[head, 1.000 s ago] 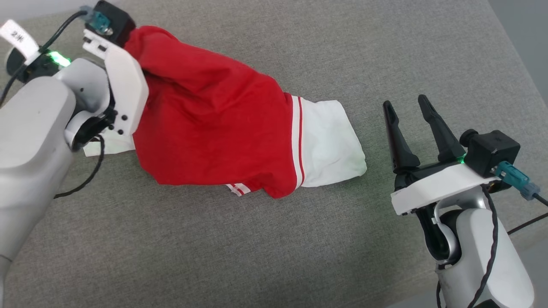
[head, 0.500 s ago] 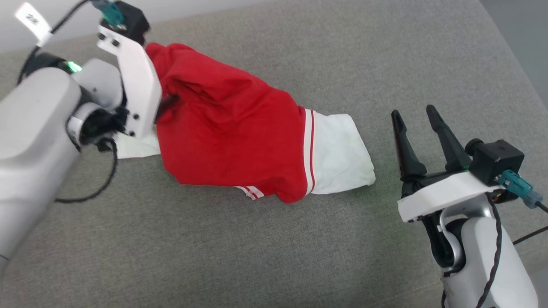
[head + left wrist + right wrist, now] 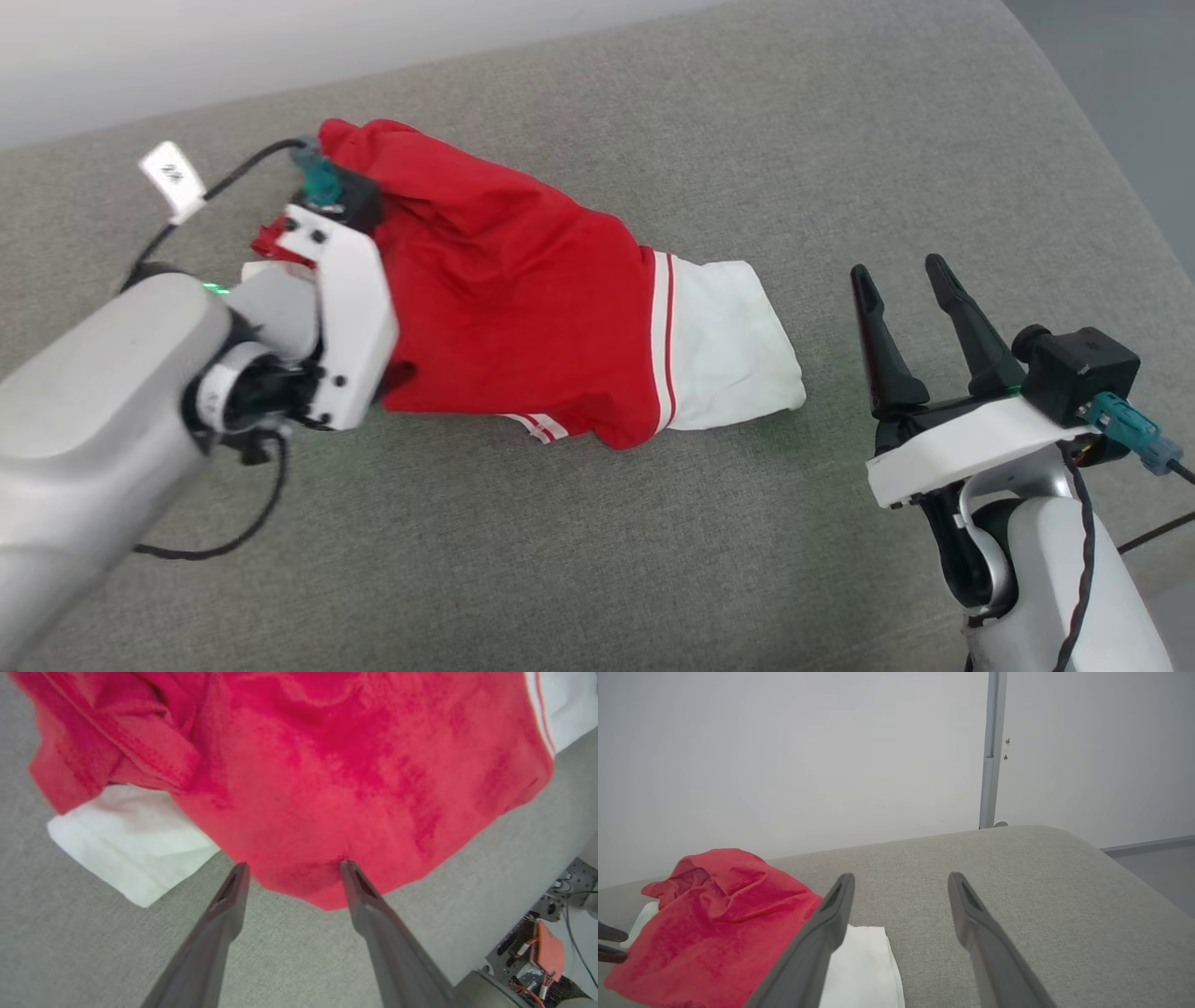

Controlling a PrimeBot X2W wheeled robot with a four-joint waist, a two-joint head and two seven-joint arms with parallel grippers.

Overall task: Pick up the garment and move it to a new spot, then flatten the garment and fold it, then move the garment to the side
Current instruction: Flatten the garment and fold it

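Note:
The garment (image 3: 504, 280) lies crumpled on the grey padded surface, bright red with a white sleeve end (image 3: 733, 345) pointing right behind thin red-and-white stripes. A second white sleeve end (image 3: 131, 844) pokes out from under its left side. My left gripper (image 3: 293, 868) is open at the garment's near left edge, and the red hem lies well below its fingertips. In the head view its white wrist mount (image 3: 345, 317) covers most of the fingers. My right gripper (image 3: 901, 271) stands open and empty, a short way right of the white sleeve end. It also shows in the right wrist view (image 3: 900, 878).
The grey padded surface (image 3: 597, 541) curves down at its right edge (image 3: 1111, 159), with a white wall behind it. A black cable with a white tag (image 3: 171, 179) trails from my left wrist. Machine parts (image 3: 546, 952) sit on the floor past the pad's edge.
My left arm has swung from the garment's far left end down to its near left edge, and the garment's raised end has sunk. The head view has shifted. The right arm has barely moved.

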